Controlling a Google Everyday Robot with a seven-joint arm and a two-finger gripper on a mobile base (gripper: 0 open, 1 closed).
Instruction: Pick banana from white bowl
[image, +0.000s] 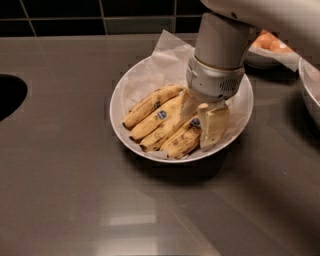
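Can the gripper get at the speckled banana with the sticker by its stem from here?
Probably yes. The gripper sits low inside the white bowl, right at the stem end of the banana. Nothing covers it, though the other bananas lie tight beside it.

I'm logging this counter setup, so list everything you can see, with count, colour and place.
white bowl: one, white, paper-lined; counter centre.
banana: one, yellow, brown-speckled, blue sticker near stem; in that bowl.
other bananas: about three, yellow; beside it, same bowl.
fruit bowl: one, holding orange fruit; top right.
third bowl: one, pale; right edge, cut off.
counter: one, dark grey.
round opening: one, dark; left edge.
wall tiles: black; at back.
arm: one, pale grey; from upper right.
gripper: one, cream; in white bowl, at the banana's stem end.
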